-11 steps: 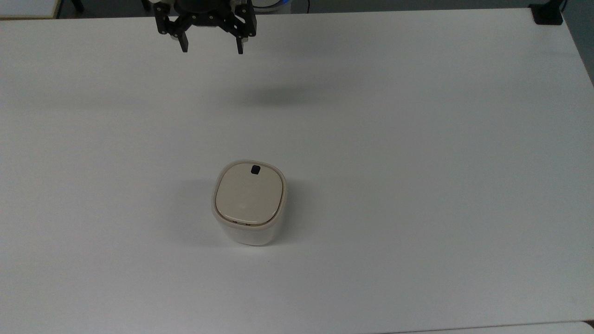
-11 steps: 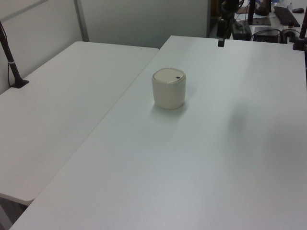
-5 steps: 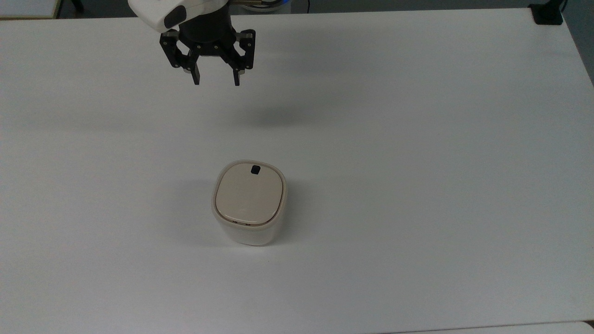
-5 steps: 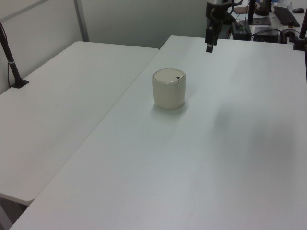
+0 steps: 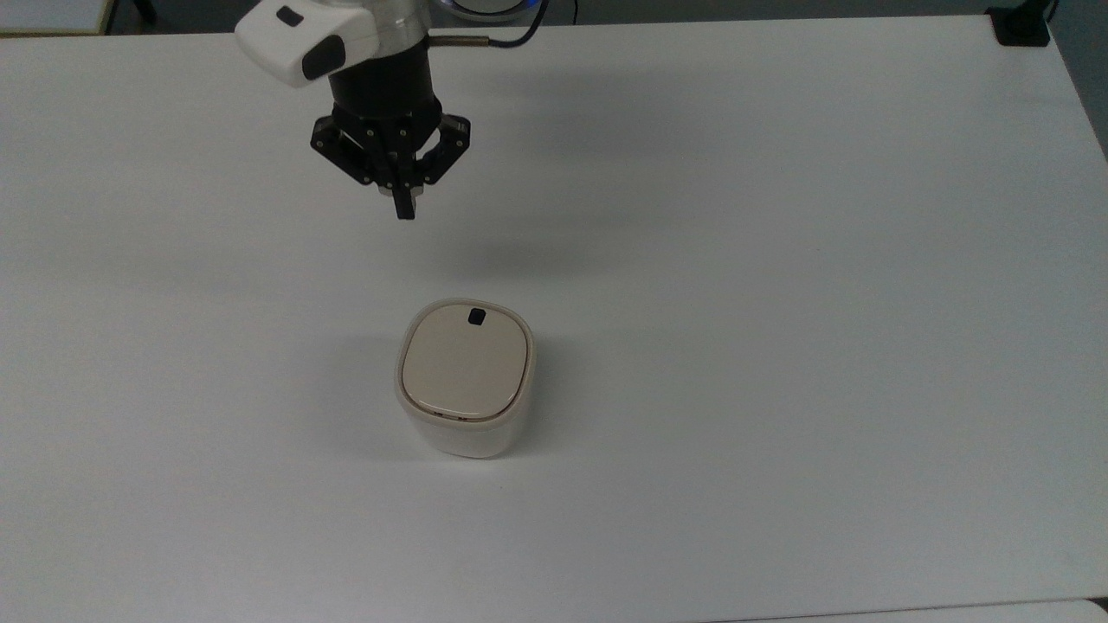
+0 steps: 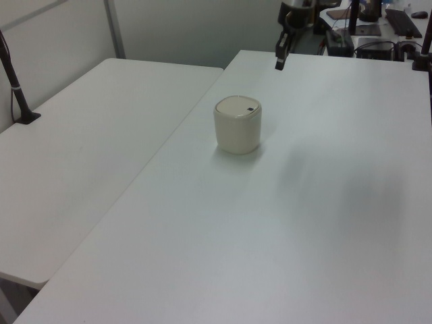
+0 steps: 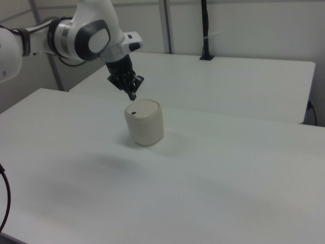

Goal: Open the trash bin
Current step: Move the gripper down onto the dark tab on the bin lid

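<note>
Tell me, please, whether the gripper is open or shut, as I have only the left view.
Observer: Shut. In the top view the gripper has its fingertips together.
Operator: Is it over the button?
Observer: No. In the top view bare table lies between it and the button, which is on the lid edge nearest the gripper.
Operator: Is it touching the bin?
Observer: No. In the right view it hangs apart from the bin, above lid level.

The arm [image 7: 76,35] reaches downward, its gripper [image 5: 403,208] pointing down with fingers pressed together.
</note>
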Controlling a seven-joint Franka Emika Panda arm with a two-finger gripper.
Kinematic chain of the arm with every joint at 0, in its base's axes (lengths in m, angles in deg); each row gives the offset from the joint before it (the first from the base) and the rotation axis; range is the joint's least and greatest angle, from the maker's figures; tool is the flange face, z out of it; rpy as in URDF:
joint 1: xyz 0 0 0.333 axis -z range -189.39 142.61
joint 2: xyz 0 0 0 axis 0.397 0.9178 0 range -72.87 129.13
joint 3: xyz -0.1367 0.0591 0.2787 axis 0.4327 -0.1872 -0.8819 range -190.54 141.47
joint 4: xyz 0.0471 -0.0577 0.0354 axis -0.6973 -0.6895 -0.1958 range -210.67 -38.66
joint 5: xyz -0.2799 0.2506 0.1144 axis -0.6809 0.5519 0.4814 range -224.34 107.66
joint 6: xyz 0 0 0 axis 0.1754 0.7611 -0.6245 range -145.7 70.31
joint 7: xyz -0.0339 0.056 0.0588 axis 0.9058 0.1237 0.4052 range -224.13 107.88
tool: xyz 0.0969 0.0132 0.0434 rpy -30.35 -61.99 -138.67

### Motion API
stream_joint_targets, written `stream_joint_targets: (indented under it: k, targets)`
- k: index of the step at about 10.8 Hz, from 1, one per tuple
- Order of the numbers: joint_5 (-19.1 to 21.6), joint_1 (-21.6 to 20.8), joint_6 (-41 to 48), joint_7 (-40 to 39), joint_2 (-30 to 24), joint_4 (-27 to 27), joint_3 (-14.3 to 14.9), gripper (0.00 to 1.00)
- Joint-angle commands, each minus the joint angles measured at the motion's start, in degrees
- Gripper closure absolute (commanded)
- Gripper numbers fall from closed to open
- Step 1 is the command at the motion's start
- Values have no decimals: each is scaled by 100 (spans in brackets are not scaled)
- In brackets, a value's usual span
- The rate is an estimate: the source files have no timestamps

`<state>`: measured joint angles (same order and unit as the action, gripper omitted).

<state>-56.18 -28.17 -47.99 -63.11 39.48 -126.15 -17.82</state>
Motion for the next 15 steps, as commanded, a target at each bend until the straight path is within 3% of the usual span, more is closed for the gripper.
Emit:
stream_joint_targets:
  k: [1,6,15]
  targets:
    - [135,-180,-871,-74,489,131,5,100]
    - [100,-375,-1303,391,1211,474,-4,100]
    - [56,-419,-1313,419,1387,421,-21,100]
